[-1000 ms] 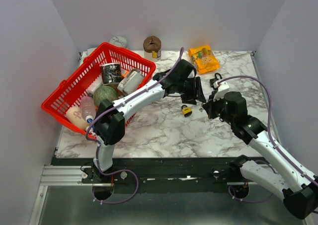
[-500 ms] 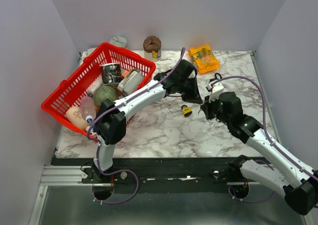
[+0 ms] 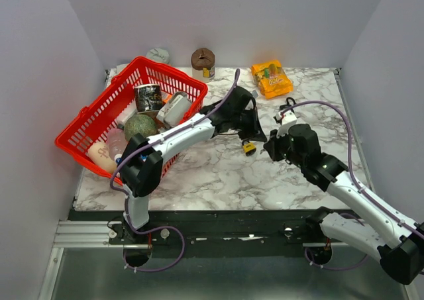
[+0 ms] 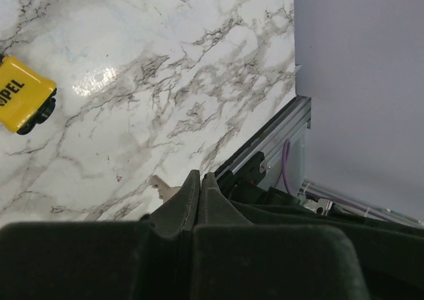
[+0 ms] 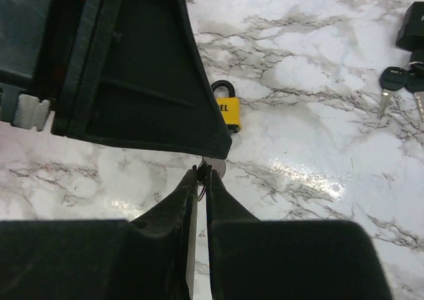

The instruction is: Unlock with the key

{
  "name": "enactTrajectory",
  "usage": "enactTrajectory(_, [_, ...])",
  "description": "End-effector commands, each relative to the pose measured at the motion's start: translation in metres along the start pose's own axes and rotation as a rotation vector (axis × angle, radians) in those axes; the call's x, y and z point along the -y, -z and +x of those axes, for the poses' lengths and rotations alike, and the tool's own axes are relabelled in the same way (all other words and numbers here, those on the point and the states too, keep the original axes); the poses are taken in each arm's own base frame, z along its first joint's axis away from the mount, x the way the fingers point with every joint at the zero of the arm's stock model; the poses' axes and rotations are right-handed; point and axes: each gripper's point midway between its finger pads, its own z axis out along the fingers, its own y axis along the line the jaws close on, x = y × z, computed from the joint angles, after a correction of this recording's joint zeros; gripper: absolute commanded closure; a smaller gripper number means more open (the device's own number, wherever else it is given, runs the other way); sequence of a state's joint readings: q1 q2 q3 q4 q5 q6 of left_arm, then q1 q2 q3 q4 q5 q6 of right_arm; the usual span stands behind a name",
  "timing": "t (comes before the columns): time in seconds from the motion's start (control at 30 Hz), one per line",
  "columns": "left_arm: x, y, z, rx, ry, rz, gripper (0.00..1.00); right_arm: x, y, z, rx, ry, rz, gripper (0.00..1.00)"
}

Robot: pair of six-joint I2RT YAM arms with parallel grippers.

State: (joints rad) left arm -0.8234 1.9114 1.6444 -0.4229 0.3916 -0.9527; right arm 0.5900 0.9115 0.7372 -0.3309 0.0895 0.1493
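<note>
A yellow padlock (image 3: pixel 248 148) with a black shackle lies flat on the marble table; it also shows as the padlock (image 5: pixel 227 109) and the padlock (image 4: pixel 23 95). Just right of it both grippers meet tip to tip. My left gripper (image 3: pixel 257 136) is shut on the small silver key (image 5: pixel 215 167), and a bit of the key's metal (image 4: pixel 159 184) pokes out beside its fingertips (image 4: pixel 189 187). My right gripper (image 5: pixel 203 171) stands a narrow slit open, its tips still on either side of the key.
A red basket (image 3: pixel 86 124) full of groceries stands tilted at the left. An orange packet (image 3: pixel 271 78) and a brown object (image 3: pixel 203 59) lie at the back. A bunch of spare keys (image 5: pixel 397 80) with a black fob lies to the right of the padlock.
My left gripper has closed on the key, and my right gripper has drifted slightly left and nearer. My right gripper, shut until now, has parted a little. The padlock has not moved.
</note>
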Motion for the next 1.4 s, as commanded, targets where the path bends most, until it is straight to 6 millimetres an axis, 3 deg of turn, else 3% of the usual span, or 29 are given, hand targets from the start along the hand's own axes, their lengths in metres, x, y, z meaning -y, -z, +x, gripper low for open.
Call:
enactTrajectory(0.0, [0.032, 0.031, -0.014, 0.083, -0.083, 0.159, 1.00, -0.002, -0.002, -0.007, 0.035, -0.065, -0.005, 0.77])
enactTrajectory(0.13, [0.034, 0.045, -0.020, 0.114, -0.157, 0.169, 1.00, -0.002, 0.005, -0.020, 0.065, -0.121, -0.078, 0.64])
enactTrajectory(0.27, [0.039, 0.062, -0.026, 0.143, -0.243, 0.203, 1.00, 0.011, 0.012, -0.025, 0.065, -0.219, -0.170, 0.48])
enactTrajectory(0.37, [0.049, 0.076, -0.020, 0.140, -0.307, 0.266, 1.00, 0.012, 0.018, -0.029, 0.060, -0.276, -0.265, 0.35])
enactTrajectory(0.4, [0.046, 0.077, -0.016, 0.124, -0.317, 0.281, 1.00, 0.009, 0.021, -0.031, 0.059, -0.285, -0.299, 0.23])
enactTrajectory(0.47, [0.054, 0.087, -0.007, 0.091, -0.337, 0.359, 1.00, -0.002, 0.026, -0.034, 0.043, -0.310, -0.394, 0.17])
enactTrajectory(0.5, [0.047, 0.087, -0.002, 0.073, -0.315, 0.362, 1.00, -0.005, 0.026, -0.033, 0.028, -0.323, -0.423, 0.15])
enactTrajectory(0.67, [0.050, 0.106, 0.015, 0.038, -0.297, 0.489, 1.00, -0.016, 0.031, -0.028, -0.010, -0.359, -0.505, 0.14])
enactTrajectory(0.83, [0.055, 0.119, 0.033, -0.005, -0.294, 0.582, 1.00, -0.033, 0.048, -0.038, -0.018, -0.363, -0.610, 0.15])
enactTrajectory(0.93, [0.060, 0.123, 0.035, -0.012, -0.285, 0.632, 1.00, -0.044, 0.059, -0.036, -0.036, -0.379, -0.682, 0.15])
enactTrajectory(1.07, [0.069, 0.129, 0.035, -0.007, -0.295, 0.703, 1.00, -0.044, 0.065, -0.032, -0.013, -0.367, -0.667, 0.17])
enactTrajectory(1.37, [0.074, 0.131, 0.036, -0.027, -0.287, 0.760, 1.00, -0.052, 0.071, -0.039, -0.017, -0.349, -0.740, 0.34])
